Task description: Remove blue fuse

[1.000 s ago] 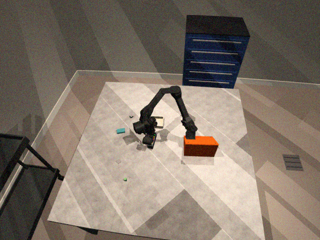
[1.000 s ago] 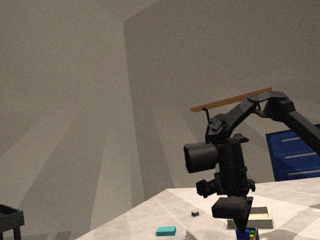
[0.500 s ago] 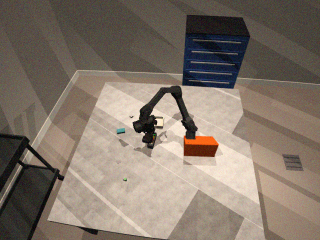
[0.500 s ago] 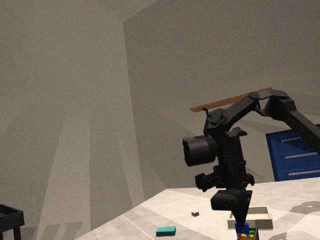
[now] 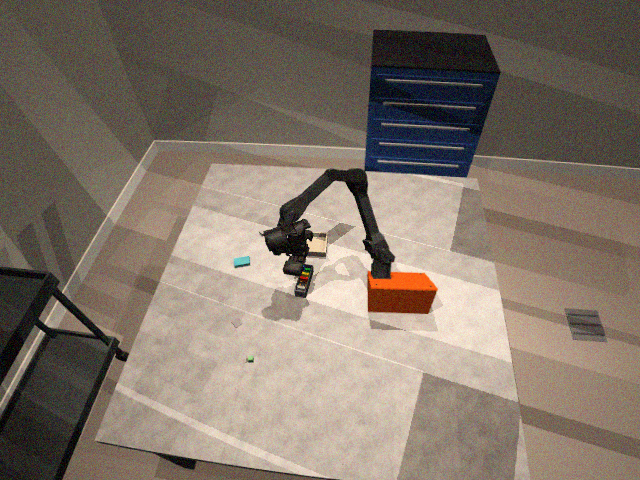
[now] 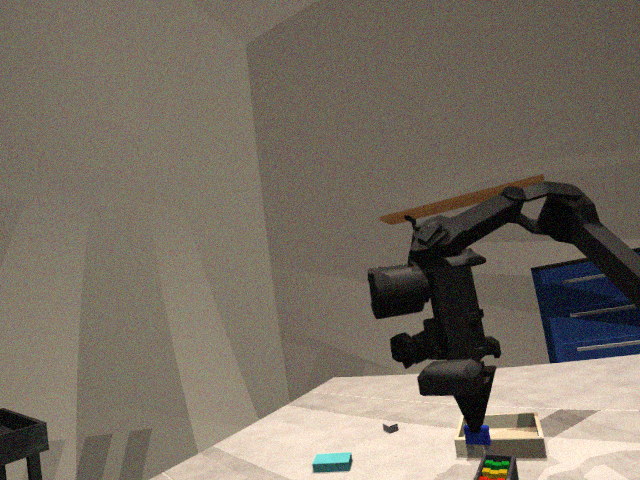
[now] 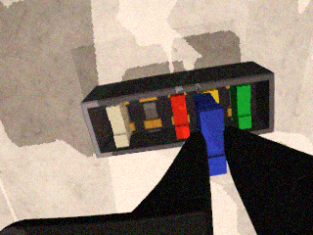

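Item: blue fuse (image 6: pixel 476 434), pinched in our nearly closed fingers (image 6: pixel 474 419), lifted clear above the fuse block (image 6: pixel 496 467); carry step in hand. Next, we judge, a move toward the tray (image 6: pixel 537 442) at the block's 12 o'clock, then release. Arm (image 6: pixel 465 222): elbow high, wrist pointing straight down at the desk (image 6: pixel 361 408).

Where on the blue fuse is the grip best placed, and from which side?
On its top end, from straight above. The gripper is shut on the blue fuse there, its lower body hanging free above the fuse block, clear of the red fuse.
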Motion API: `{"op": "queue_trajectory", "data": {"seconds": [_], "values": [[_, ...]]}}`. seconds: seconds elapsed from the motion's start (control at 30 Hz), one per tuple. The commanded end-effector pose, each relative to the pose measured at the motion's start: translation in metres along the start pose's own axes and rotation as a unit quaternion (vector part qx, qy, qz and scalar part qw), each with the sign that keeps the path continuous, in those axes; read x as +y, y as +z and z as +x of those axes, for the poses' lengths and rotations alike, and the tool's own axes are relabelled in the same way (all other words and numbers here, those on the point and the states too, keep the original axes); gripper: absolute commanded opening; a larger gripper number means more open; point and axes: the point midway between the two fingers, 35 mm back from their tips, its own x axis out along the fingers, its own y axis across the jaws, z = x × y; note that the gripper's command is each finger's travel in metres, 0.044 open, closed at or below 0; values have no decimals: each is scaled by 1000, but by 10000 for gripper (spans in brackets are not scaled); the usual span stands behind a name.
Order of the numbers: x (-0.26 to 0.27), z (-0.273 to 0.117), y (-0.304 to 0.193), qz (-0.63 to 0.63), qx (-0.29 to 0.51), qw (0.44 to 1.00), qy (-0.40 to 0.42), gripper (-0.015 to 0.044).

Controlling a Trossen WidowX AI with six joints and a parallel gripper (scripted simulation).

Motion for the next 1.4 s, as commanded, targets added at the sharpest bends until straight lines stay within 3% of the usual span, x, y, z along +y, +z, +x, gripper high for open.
{"op": "queue_trajectory", "data": {"seconds": [0.0, 0.63, 1.37], "values": [[-32, -2, 10, 0, -2, 1000, 2, 0], [-168, -4, 7, 2, -4, 1000, -12, 0], [-169, 21, 8, 2, -4, 1000, -12, 0]]}}
